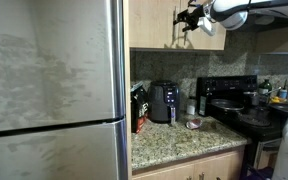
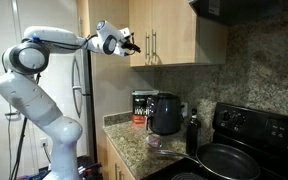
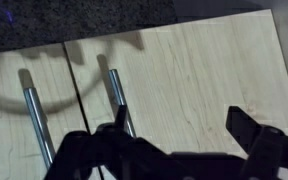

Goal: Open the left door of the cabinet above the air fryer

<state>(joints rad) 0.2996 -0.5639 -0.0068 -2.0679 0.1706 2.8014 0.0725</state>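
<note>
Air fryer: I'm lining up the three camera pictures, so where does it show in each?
In an exterior view: the air fryer stands on the counter near the centre, right of the fridge.
In an exterior view: the air fryer stands near the centre, left of the stove.
Wrist view: not in it.
Shared landmark: the cabinet, above it in both exterior views, fills the wrist view.

— How is the arm set?

— In an exterior view the white arm (image 2: 39, 110) rises from its base, folds at a high elbow and runs its forearm (image 2: 69, 40) out nearly level, with the black claw (image 2: 131, 42) at the tip.

— Any other angle on it?

— In an exterior view the forearm (image 1: 231, 12) enters along the top edge, claw (image 1: 187, 19) leading.

— Is the claw clamped?

— No. In the wrist view the claw (image 3: 184, 148) is spread wide, its dark fingers (image 3: 104, 152) well apart.
</note>
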